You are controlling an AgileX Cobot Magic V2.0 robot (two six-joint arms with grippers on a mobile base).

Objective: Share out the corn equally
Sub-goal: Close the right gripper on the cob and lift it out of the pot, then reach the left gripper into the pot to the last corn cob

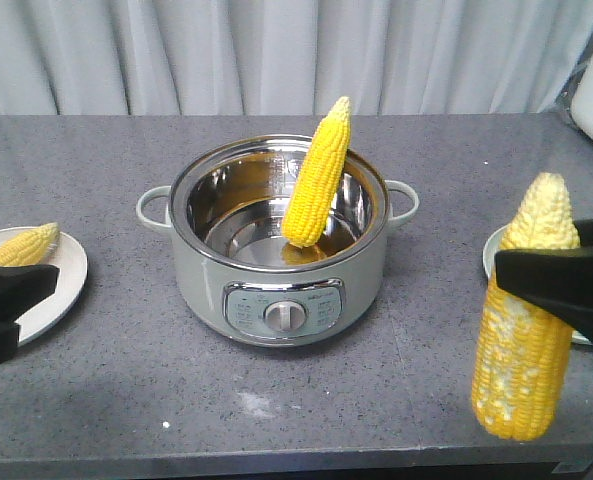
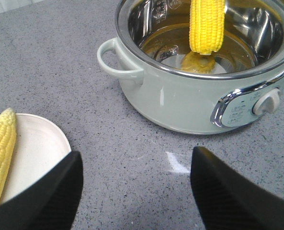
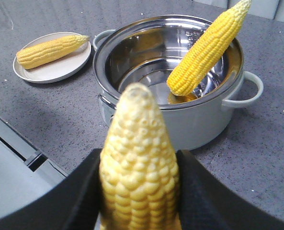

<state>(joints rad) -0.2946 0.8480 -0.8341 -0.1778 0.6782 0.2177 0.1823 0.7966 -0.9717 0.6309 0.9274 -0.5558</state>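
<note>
Exterior front-facing: right gripper [image 1: 541, 285] level at 4 o'clock of pot [image 1: 201, 270], clamped on held cob [image 1: 524, 380], upright, golden, pale-patched; left gripper [image 2: 137, 191] spread apart by 9 o'clock plate [image 2: 36, 143]; second cob [image 1: 316, 180] leaning inside pot.

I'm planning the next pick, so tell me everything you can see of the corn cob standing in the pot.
The cob is whole and husked, with tidy rows of deep yellow kernels narrowing to a paler pointed tip. It stands steeply tilted inside the pot, blunt end down on the shiny steel floor, which mirrors it. Its upper part appears to lean on the far rim, the tip rising well above it. Nothing grips it.
</note>
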